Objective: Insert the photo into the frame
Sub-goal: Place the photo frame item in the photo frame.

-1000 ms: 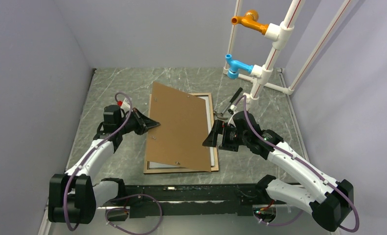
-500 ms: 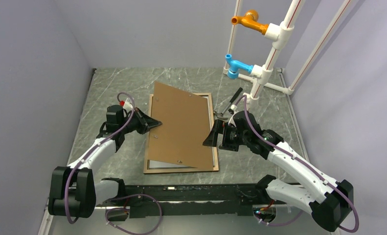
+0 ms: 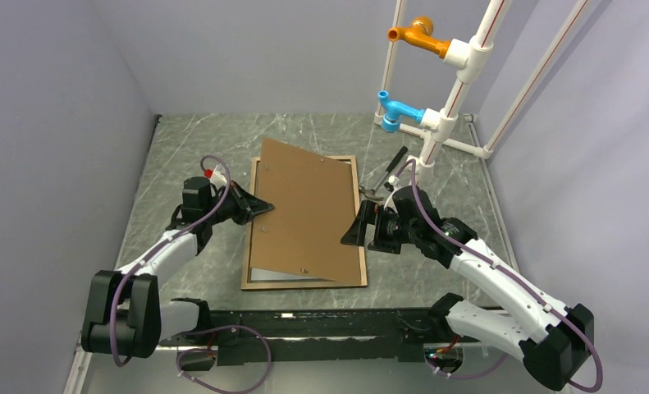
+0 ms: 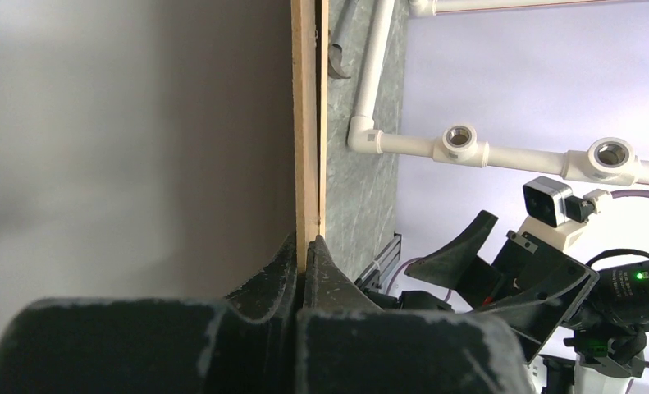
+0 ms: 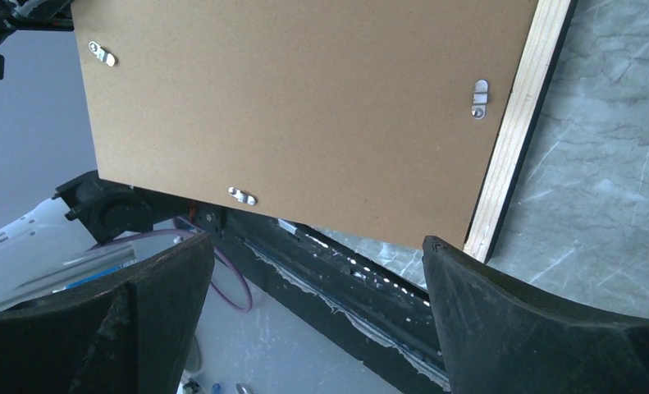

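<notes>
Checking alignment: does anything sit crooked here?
Yes. The backing board, pinched at its left edge by the left gripper, sits rotated over the frame, one far corner poking past the far rail.

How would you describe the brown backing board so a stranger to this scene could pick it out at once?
On the grey marbled table, a thin-railed frame lies flat in the middle. Askew over it is the backing board, its left edge pinched by the left pincer. Unlike the open frame, it is one solid brown sheet with small metal clips.
</notes>
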`<state>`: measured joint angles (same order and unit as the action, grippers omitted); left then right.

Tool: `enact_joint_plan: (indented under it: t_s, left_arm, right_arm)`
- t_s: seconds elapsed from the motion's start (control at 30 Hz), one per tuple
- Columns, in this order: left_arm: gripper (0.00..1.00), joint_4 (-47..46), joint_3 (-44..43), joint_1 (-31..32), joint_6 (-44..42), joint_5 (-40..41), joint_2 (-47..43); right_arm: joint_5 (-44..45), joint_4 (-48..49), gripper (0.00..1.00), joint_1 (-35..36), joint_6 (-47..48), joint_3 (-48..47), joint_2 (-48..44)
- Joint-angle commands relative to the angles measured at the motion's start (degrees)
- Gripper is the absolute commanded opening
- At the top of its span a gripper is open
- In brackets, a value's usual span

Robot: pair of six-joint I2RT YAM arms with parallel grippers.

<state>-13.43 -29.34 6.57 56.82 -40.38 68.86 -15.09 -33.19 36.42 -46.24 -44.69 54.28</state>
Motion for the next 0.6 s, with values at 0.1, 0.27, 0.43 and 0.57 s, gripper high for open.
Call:
enact_joint_plan:
  t_s: [0.1,0.27,0.43,0.57]
  left_arm:
    - [0.00,-2.80,-3.62,0.38,-4.17,-1.55,1.42]
    - [0.00,-3.82,-3.38,0.37,-4.09,-1.25,1.77]
    - [0.00,-3.63,-3.65,0.30,-4.17,-0.79,1.79]
    - [0.00,-4.23,-4.21,0.29,-3.79,-1.70,1.83]
  right_arm:
    - [-0.92,0.81,0.99,-0.33,-0.12,0.45,-1.15]
    - [-0.87,0.68,0.99,-0.30,-0.04,0.31,-1.20]
    - [-1.04,0.49,0.99,-0.38,0.17,0.13,-0.97]
    - [-1.17,0.83,0.99,-0.41,0.09,0.21,-0.95]
